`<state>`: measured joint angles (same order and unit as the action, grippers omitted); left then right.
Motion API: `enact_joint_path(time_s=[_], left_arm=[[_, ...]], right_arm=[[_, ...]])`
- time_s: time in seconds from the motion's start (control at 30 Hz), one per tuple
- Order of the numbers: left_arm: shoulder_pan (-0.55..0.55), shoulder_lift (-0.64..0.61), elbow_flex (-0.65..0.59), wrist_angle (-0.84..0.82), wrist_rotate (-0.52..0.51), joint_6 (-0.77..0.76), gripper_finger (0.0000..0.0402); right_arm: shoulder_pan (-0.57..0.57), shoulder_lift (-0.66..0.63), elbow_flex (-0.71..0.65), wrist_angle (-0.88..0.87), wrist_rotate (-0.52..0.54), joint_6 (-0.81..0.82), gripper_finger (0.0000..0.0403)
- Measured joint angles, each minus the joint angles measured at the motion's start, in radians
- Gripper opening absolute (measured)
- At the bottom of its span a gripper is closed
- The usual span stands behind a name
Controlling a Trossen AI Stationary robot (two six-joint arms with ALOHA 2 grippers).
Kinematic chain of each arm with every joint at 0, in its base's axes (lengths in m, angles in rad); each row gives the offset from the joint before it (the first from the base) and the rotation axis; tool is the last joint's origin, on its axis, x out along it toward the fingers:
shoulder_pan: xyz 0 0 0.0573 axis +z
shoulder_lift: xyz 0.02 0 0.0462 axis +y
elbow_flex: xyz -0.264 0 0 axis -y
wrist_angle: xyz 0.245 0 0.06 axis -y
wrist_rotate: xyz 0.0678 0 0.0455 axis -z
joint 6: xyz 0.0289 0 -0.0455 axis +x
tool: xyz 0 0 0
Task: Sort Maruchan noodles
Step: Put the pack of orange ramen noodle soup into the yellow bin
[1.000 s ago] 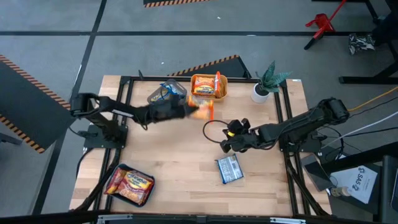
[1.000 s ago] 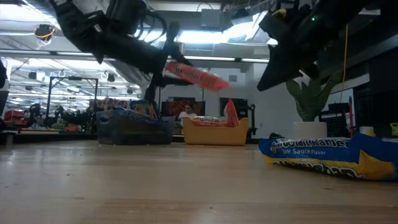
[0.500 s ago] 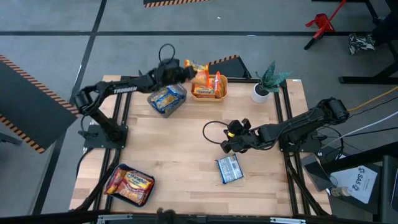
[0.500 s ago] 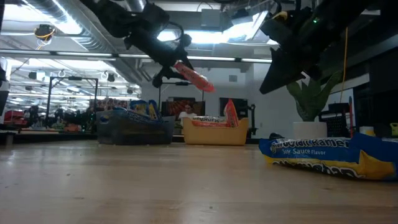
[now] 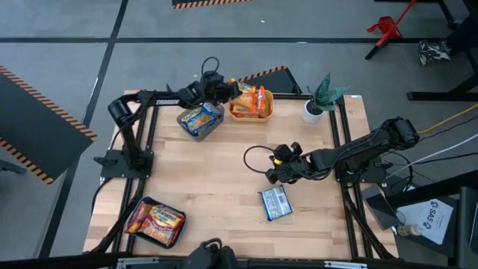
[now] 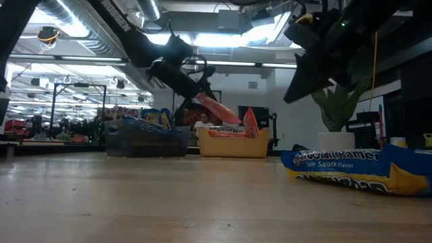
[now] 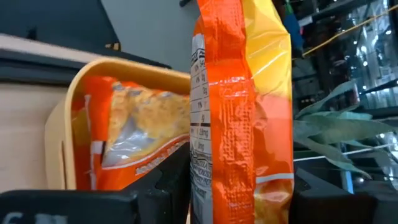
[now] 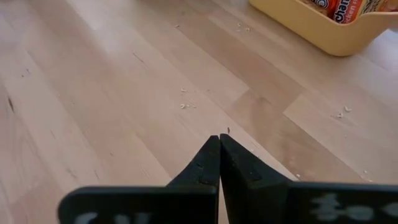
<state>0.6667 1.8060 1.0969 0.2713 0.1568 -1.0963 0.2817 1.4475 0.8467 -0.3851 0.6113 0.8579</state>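
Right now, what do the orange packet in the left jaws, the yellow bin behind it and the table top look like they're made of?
Orange packet: thin plastic film, glossy, by its crinkles and highlights.
Yellow bin: probably moulded plastic, smooth and matte, with a rounded even rim.
Table top: wood, likely sealed planks; pale grain and board seams show, with a soft sheen.

A wooden table [image 5: 216, 187] with a black frame stands on a grey floor [image 5: 60, 45] crossed by dark lines and orange-black hazard stripes [image 5: 22, 82]. A red stand [image 5: 387, 30] sits at the far edge (beside black frame legs). Across the table, the low view shows a bright hall with ceiling lights [image 6: 223, 40], pipes and cluttered shelves [image 6: 61, 125].
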Motion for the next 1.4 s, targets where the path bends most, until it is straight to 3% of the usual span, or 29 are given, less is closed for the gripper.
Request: enact_joint_path(time_s=[0.47, 0.77, 1.1, 1.4], left_arm=[[0.001, 0.060, 0.001, 0.139, -0.004, -0.096, 0.0136], [0.000, 0.065, 0.001, 0.132, -0.024, -0.107, 0.0136], [-0.006, 0.092, 0.180, -0.121, 0.030, 0.006, 0.0136], [-0.012, 0.121, 0.195, -0.169, 0.037, 0.007, 0.0136]], right_arm=[[0.000, 0.000, 0.000, -0.016, 0.010, -0.001, 0.0000], [0.000, -0.001, 0.000, -0.017, 0.009, -0.003, 0.0000], [0.000, -0.001, 0.001, -0.017, 0.010, -0.003, 0.0000], [0.000, -0.001, 0.002, -0.025, 0.006, -0.021, 0.0000]])
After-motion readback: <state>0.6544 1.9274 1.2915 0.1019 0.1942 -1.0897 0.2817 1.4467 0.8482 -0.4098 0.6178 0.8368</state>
